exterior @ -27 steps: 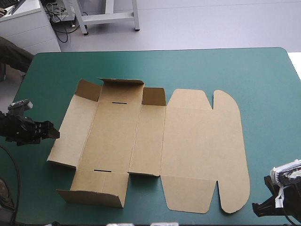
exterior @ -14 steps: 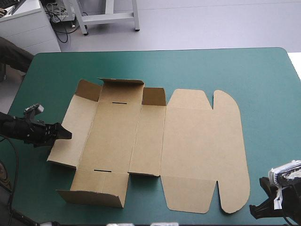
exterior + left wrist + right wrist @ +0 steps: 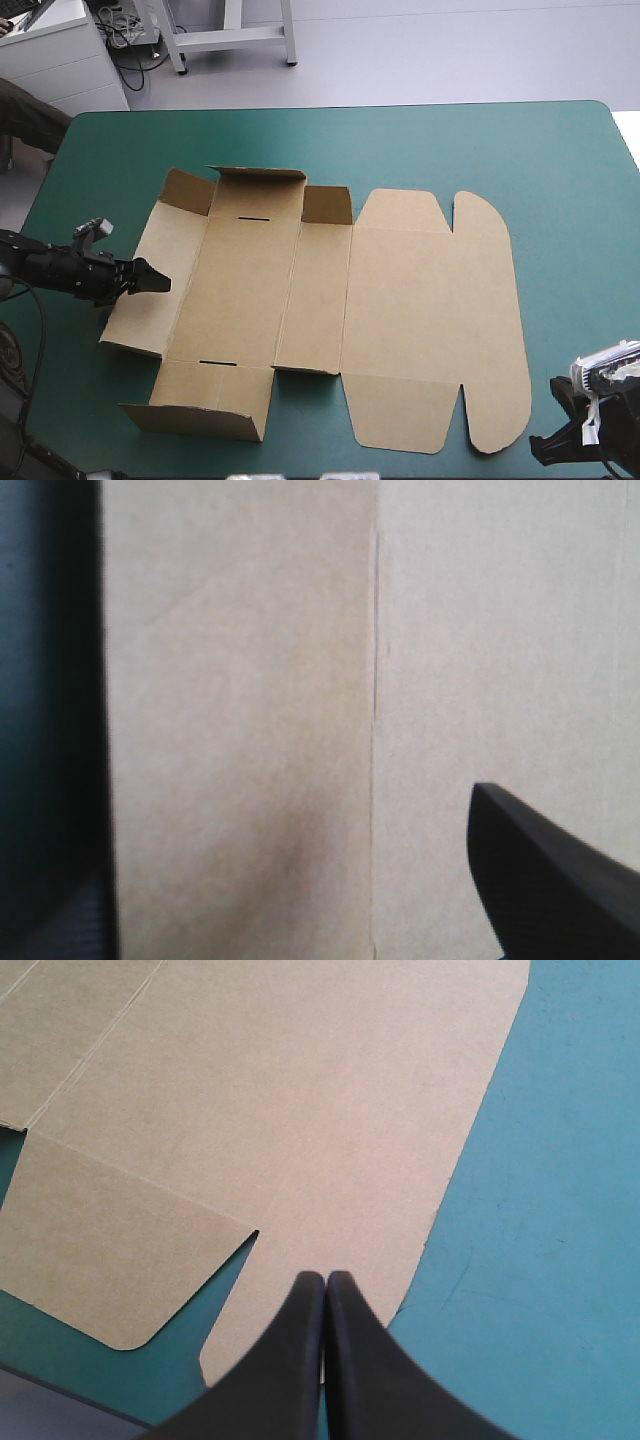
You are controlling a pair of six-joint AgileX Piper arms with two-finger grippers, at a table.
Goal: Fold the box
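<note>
The brown box [image 3: 320, 300] lies opened out in the middle of the table, its lid panel [image 3: 440, 310] flat at the right. Small flaps stand raised along its far edge [image 3: 258, 180] and near edge [image 3: 200, 410]. My left gripper [image 3: 155, 282] reaches low over the box's left panel [image 3: 150, 290]. In the left wrist view one black finger [image 3: 550, 880] stands off to the side over brown board [image 3: 250, 730], so the gripper is open with nothing in it. My right gripper [image 3: 548, 450] is shut near the table's front right corner. Its tip [image 3: 325, 1282] points at the lid's rounded corner [image 3: 330, 1160].
The teal-green cover [image 3: 560, 170] stretches wide beyond the box's far and right sides. A narrower strip of cover [image 3: 70, 200] runs along the table's left edge beside my left arm.
My left gripper has moved right, from beside the box's left edge to over its left panel. The box and my right gripper have stayed put.
</note>
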